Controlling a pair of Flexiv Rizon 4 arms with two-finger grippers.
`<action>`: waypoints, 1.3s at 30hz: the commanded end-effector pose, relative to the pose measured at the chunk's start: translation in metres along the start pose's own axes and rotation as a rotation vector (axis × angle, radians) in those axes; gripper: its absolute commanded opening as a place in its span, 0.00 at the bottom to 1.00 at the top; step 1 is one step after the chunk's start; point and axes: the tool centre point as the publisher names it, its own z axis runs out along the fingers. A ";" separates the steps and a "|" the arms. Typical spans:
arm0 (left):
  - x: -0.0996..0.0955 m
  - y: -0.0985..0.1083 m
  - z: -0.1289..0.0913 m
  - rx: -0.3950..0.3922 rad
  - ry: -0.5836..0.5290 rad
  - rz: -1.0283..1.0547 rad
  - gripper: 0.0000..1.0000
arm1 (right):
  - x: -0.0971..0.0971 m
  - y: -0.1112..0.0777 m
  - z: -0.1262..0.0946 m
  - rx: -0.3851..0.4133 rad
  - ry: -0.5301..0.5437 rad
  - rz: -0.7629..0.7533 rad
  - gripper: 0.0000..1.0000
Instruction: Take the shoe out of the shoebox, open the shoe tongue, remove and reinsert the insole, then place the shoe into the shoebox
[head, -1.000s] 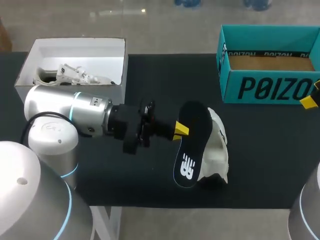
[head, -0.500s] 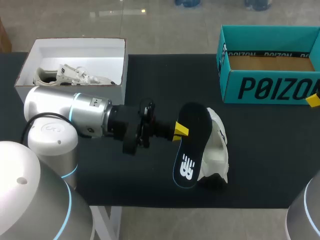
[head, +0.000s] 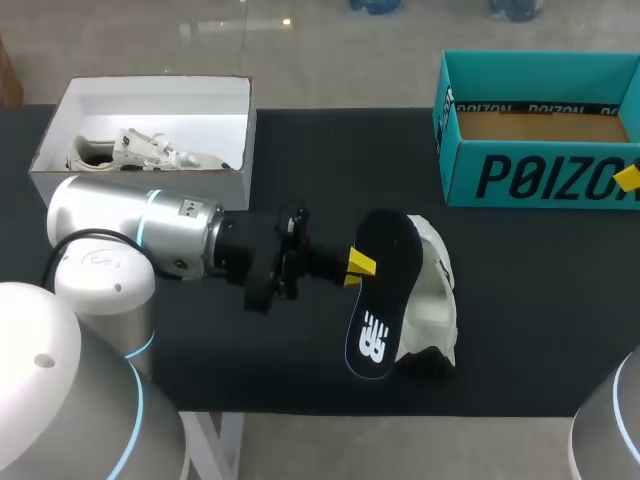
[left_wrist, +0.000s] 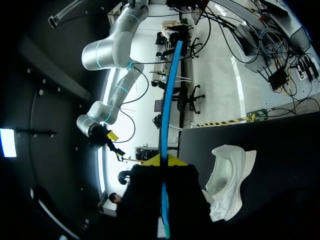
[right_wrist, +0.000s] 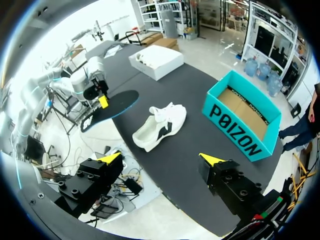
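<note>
The left pincer (head: 355, 264) clamps the edge of a thin, flat black insole (head: 385, 290), holding it tilted just above a soft white shoe (head: 436, 290) on the matte black worktop (head: 520, 320). The right pincer (right_wrist: 160, 157) hangs with fingers spread wide, well apart from the shoe and near the rigid teal cardboard shoebox (head: 540, 180). A white box (head: 150, 100) with a second pale shoe (head: 140, 150) inside sits at the worktop's far left corner.

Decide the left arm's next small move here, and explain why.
Probably lower the insole tip-first toward the opening of the shoe. The left fingers grip the insole in the air, outside the shoe, which sits on the table close by. The right fingers are open and far off, so reinserting looks next.
</note>
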 end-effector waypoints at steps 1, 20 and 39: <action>0.001 -0.002 0.000 -0.010 0.003 -0.002 0.00 | -0.009 0.009 0.000 0.037 0.050 -0.005 1.00; 0.000 -0.001 0.002 -0.012 0.021 0.021 0.00 | -0.009 0.012 -0.001 0.058 0.062 -0.002 1.00; 0.000 -0.001 0.002 -0.012 0.021 0.021 0.00 | -0.009 0.012 -0.001 0.058 0.062 -0.002 1.00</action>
